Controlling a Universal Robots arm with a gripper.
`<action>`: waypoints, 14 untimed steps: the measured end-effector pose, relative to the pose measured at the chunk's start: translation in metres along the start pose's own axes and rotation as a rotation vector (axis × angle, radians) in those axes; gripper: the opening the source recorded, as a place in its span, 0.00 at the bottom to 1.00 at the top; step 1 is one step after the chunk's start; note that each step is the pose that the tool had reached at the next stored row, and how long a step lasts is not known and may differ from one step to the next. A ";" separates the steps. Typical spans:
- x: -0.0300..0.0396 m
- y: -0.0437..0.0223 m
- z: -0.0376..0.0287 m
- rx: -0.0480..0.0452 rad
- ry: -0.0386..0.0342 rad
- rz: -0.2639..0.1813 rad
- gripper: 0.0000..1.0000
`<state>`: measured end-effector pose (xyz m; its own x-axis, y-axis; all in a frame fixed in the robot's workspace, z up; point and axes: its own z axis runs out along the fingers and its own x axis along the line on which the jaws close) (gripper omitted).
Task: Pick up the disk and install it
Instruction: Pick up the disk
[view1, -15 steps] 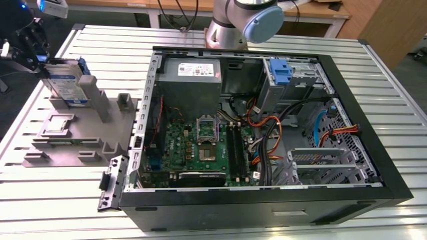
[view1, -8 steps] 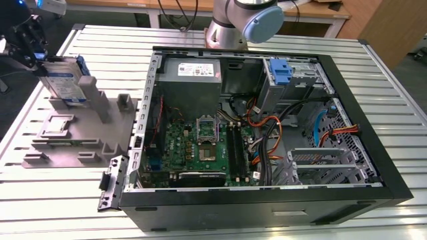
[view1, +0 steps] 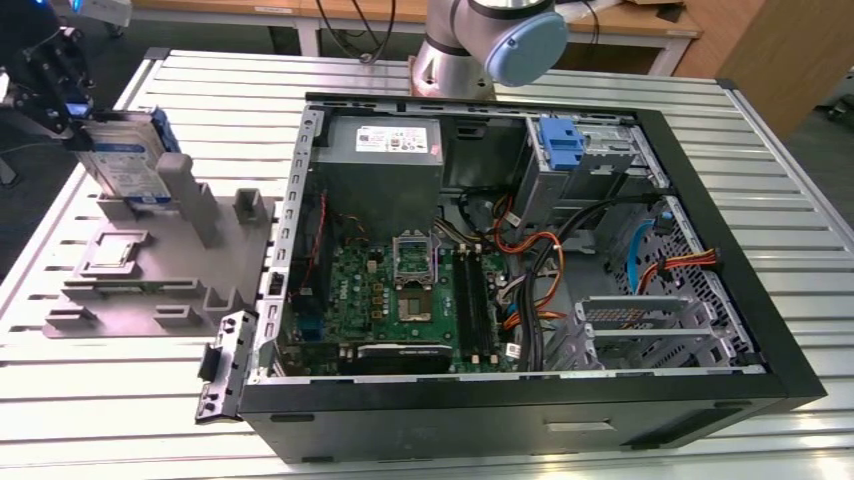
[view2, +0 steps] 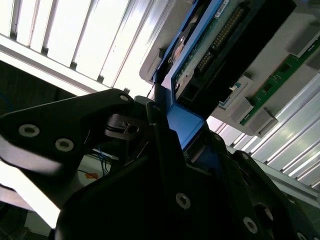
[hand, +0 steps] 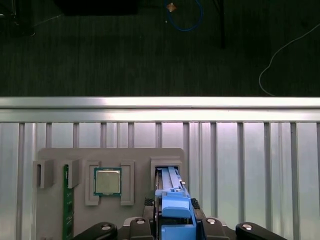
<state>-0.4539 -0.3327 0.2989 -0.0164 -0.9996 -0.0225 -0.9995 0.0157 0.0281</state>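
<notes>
Gripper clamped on the top edge of the disk, by its blue carrier; disk stands on edge at the slot of the grey holder block, well apart from the open computer case; likely stiff, dense, shock-sensitive (bare circuit board on one face, second wrist view); best held by the carrier edges, not the board.

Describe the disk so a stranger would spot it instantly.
On the exterior view's left, beside the open computer case, sits a grey holder block. The disk stands on edge at its far end, in the gripper. Its blue frame and labelled face set it apart from the flat chip.
</notes>
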 end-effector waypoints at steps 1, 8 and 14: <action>0.0000 -0.0001 0.0001 0.0001 -0.0070 0.000 0.37; 0.0000 -0.0001 -0.0006 0.0000 -0.0095 0.000 0.37; -0.0001 0.0000 -0.0031 -0.0001 -0.0095 0.000 0.37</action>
<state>-0.4538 -0.3327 0.3020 -0.0164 -0.9994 -0.0320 -0.9995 0.0155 0.0281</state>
